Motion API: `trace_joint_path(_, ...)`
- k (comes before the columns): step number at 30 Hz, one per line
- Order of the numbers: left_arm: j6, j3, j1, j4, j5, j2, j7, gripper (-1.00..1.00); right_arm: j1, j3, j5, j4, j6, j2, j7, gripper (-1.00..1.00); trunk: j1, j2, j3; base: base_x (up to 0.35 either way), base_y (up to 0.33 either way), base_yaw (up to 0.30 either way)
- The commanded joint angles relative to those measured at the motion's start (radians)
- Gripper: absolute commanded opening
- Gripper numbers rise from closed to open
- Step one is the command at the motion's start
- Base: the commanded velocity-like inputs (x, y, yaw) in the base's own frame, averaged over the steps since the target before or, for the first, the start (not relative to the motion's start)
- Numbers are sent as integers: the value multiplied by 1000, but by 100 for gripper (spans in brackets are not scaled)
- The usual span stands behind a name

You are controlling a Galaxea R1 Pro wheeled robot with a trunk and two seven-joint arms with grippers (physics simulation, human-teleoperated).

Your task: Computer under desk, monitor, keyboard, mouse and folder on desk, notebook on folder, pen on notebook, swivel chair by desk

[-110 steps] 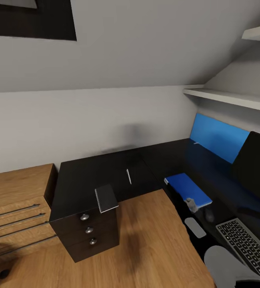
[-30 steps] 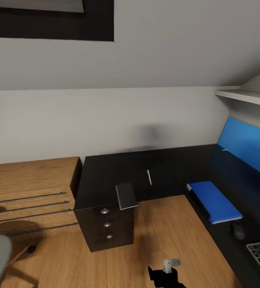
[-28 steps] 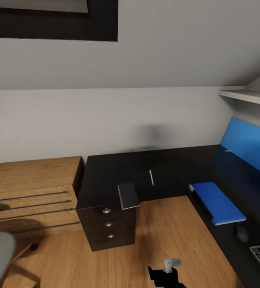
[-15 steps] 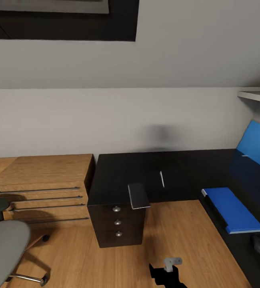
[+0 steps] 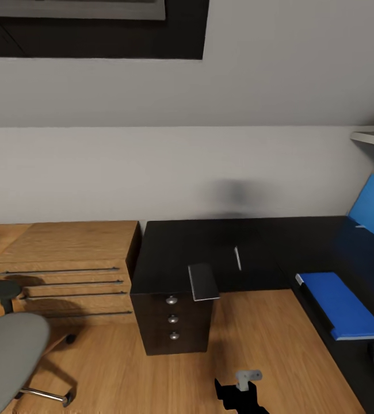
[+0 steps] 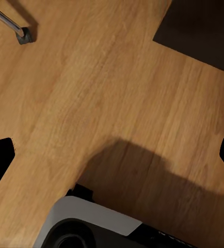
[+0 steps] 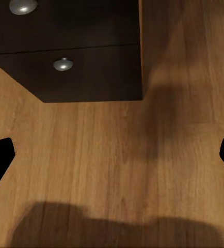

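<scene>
I'm looking into a home bedroom workspace under a sloped ceiling: a black L-shaped desk [image 5: 221, 253] with drawers [image 5: 173, 318], a wooden dresser [image 5: 66, 264], a grey swivel chair [image 5: 8, 359], wood flooring [image 5: 256, 345], and a blue folder [image 5: 342, 305].

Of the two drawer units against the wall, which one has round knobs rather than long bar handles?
The black drawer unit under the black desk: three round silver knobs. The light wooden dresser to its left has long dark bar handles.
</scene>
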Motion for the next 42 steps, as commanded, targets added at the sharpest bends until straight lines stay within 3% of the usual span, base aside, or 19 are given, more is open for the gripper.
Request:
trace_joint_path(1, -4, -7, -1, 1, 10, 1, -2, 100, -1, 4, -11, 2, -3, 1, 8, 100, 0, -1, -1, 0, 0, 234)
trace_joint_path(26, -4, -10, -1, 1, 11, -1, 3, 100, -1, 4, -9, 3, -2, -1, 8, 100, 0, -1, -1, 0, 0, 40)
trace_joint_path(42, 1, -10, -1, 3, 13, -4, 5, 100, -1, 3, -10, 3, -2, -3, 8, 100, 61, -113, -51, 0, 0, 0)
